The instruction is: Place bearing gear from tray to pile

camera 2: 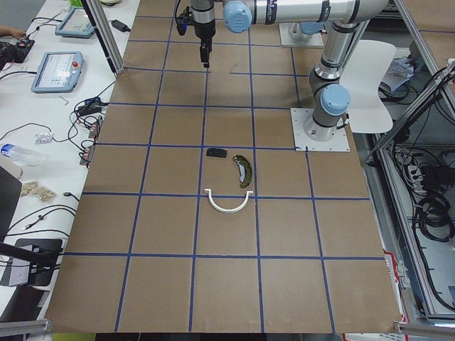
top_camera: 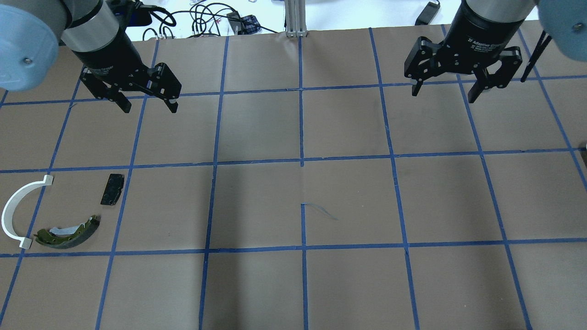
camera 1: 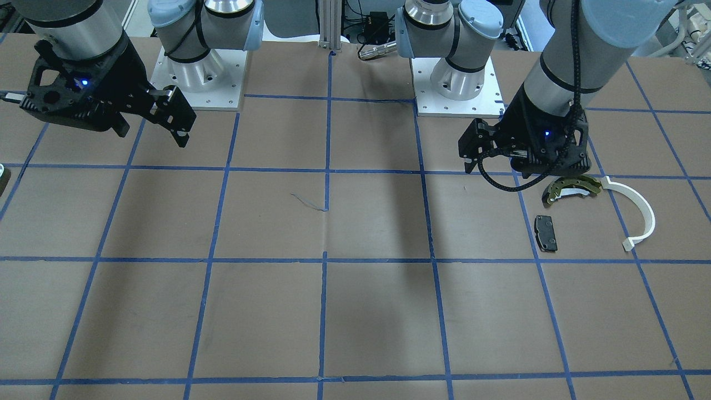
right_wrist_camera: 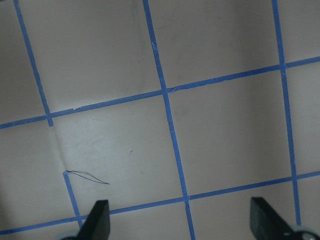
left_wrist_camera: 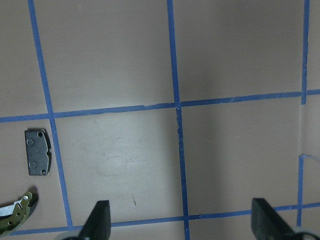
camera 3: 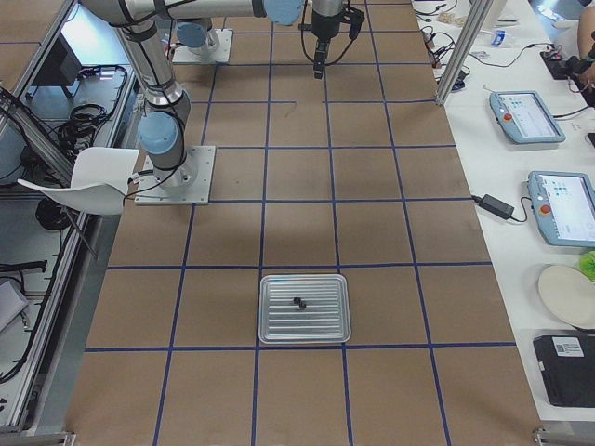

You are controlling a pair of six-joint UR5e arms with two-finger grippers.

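Note:
The bearing gear (camera 3: 298,303) is a small dark part lying in the middle of a ribbed metal tray (camera 3: 271,321), which shows only in the exterior right view. The pile lies on the robot's left: a brass brake shoe (top_camera: 69,231), a white half-ring arc (top_camera: 11,211) and a black pad (top_camera: 112,189). My left gripper (top_camera: 149,106) hangs open and empty above the table, beyond the pile. My right gripper (top_camera: 443,94) is open and empty too, high over the far right squares, away from the tray.
Brown paper with a blue tape grid covers the table (top_camera: 302,284). The two arm bases (camera 1: 197,78) stand on white plates along the robot's side. Cables and tablets (camera 3: 525,116) lie on the white benches past the table's edge.

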